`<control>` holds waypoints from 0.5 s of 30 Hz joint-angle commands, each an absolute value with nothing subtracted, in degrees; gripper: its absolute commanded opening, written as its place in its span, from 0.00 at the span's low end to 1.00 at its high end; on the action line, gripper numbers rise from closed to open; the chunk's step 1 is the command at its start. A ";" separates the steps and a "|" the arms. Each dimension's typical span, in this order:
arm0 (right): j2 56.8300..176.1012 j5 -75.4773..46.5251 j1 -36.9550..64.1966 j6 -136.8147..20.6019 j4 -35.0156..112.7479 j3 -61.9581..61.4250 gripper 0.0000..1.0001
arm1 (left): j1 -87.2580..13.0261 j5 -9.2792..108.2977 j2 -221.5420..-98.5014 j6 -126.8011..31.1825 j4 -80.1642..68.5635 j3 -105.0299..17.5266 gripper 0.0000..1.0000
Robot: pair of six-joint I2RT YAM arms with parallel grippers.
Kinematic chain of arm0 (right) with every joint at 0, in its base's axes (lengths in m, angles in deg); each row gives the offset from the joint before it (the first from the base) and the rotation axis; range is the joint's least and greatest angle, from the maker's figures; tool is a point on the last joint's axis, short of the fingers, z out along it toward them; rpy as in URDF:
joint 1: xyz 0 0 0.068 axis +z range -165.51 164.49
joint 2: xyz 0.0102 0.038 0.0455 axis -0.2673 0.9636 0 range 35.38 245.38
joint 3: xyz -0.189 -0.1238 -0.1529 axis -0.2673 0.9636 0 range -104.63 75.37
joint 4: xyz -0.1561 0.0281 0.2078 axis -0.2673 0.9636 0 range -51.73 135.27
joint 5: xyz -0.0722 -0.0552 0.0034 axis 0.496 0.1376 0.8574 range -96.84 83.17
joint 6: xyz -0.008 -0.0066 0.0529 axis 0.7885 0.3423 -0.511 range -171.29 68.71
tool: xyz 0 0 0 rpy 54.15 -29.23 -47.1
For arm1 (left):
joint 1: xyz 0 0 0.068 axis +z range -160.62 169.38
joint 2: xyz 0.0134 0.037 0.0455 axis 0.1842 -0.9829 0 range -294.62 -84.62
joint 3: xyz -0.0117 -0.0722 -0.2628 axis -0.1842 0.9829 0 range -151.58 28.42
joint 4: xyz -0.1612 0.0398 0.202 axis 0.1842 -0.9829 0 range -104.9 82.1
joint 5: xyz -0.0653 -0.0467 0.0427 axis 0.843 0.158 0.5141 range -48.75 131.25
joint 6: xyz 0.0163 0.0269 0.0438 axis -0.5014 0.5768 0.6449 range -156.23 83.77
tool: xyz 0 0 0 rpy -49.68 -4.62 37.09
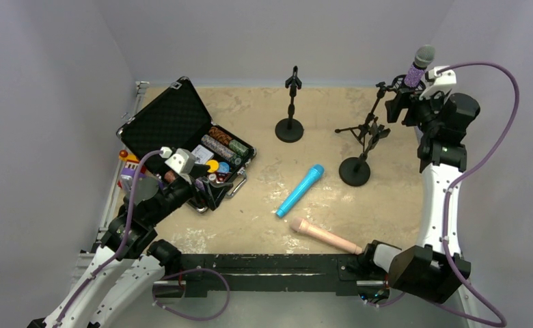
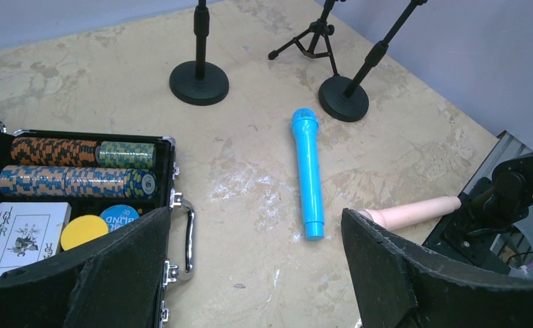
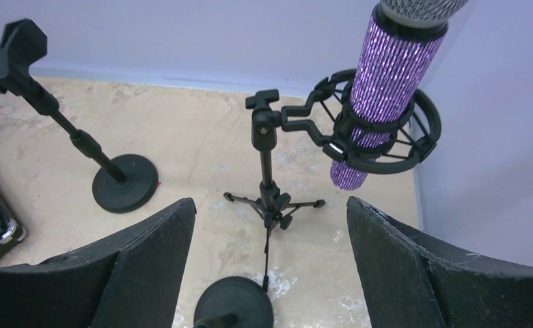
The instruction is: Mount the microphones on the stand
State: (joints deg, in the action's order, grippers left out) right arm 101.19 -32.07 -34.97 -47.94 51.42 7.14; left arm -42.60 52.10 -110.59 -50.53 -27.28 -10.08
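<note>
The glittery purple microphone [image 1: 418,68] stands upright in the black shock mount [image 3: 381,135] of the tripod stand [image 3: 267,174]; it also shows in the right wrist view [image 3: 385,96]. My right gripper [image 1: 395,105] is open and empty beside that mount, apart from it [image 3: 270,266]. The blue microphone [image 1: 300,190] and the peach-pink microphone [image 1: 325,236] lie flat on the table; both also show in the left wrist view, blue [image 2: 308,174] and pink [image 2: 414,212]. My left gripper [image 1: 203,190] is open and empty at the case's near edge [image 2: 257,273].
Two empty round-base stands: one at the back middle [image 1: 290,109], one right of centre [image 1: 354,171]. An open black case [image 1: 175,123] with poker chips [image 2: 72,167] and cards sits at the left. The pink microphone's tail lies by the right arm's base [image 1: 414,270].
</note>
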 commanded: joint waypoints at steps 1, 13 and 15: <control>99.25 -33.33 -35.15 -48.58 51.74 3.02 0.85 | -42.51 52.85 -110.79 -49.60 -26.27 -10.84 0.99; 98.18 -64.96 -30.93 -32.91 69.44 -10.40 0.82 | -42.48 54.50 -116.51 -49.20 -21.77 -12.19 0.99; 99.28 -68.78 -26.28 -25.33 77.41 -14.25 0.82 | -42.52 54.88 -118.68 -49.02 -20.49 -12.76 0.99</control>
